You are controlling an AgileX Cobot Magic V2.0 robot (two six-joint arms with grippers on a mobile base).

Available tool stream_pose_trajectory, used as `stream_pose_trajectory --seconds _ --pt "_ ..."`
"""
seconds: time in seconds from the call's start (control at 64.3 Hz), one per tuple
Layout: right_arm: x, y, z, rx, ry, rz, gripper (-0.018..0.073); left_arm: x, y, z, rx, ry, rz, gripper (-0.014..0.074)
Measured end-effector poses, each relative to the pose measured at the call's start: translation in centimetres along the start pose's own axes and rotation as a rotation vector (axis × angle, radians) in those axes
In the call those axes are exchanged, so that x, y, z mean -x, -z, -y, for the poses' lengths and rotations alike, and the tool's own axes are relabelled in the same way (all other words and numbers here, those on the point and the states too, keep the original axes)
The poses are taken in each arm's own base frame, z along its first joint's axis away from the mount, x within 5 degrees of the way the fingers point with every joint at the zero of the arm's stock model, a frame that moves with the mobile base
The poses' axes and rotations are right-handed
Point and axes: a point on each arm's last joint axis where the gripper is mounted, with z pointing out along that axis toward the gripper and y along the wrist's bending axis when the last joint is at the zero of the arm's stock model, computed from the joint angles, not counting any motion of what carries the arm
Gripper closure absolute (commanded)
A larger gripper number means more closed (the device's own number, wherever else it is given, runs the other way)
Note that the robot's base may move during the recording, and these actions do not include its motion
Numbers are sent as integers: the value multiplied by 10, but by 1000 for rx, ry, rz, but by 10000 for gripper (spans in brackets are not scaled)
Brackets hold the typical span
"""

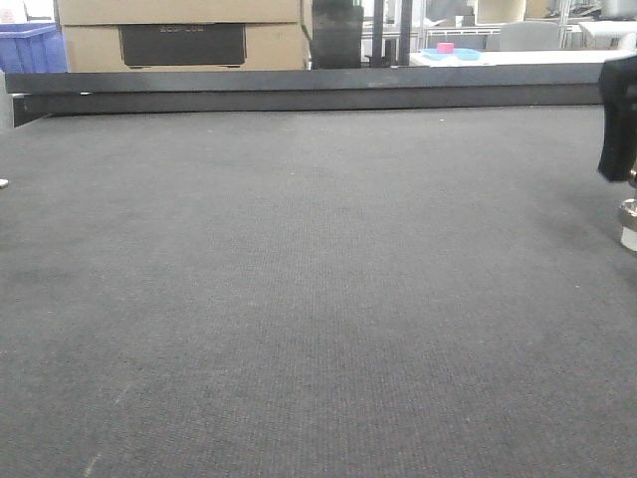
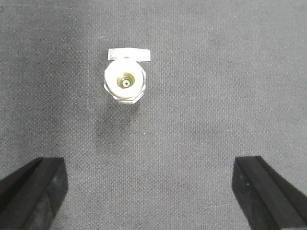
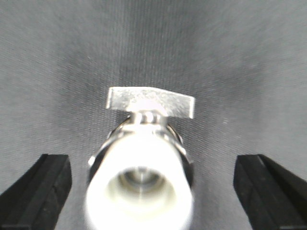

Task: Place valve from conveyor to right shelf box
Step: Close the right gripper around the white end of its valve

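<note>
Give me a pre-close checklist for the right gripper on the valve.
1. State of right gripper: ok, open, fingers wide apart.
2. Position of valve: ok, roughly centred between those fingers, handle on the far side.
3. Clearance before closing: ok, a gap shows on each side and nothing touches.
4. Motion of conveyor: cannot tell from a single moment.
5. State of left gripper: ok, open, nothing between its fingers.
6. Location of right shelf box: cannot tell, it appears in no view.
</note>
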Motion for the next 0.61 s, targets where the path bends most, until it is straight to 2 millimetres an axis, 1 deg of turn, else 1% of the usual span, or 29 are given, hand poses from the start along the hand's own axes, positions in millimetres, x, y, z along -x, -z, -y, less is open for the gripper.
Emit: stream_pose_trajectory --seconds 0.093,0.218,0.606 --pt "1 -12 1 1 -1 -31 -10 0 0 0 0 0 4 -3" --pt "2 -20 2 3 -3 -52 -10 1 0 0 0 0 6 -3" --pt "3 -22 -10 10 46 -51 -10 1 0 0 0 0 8 -3"
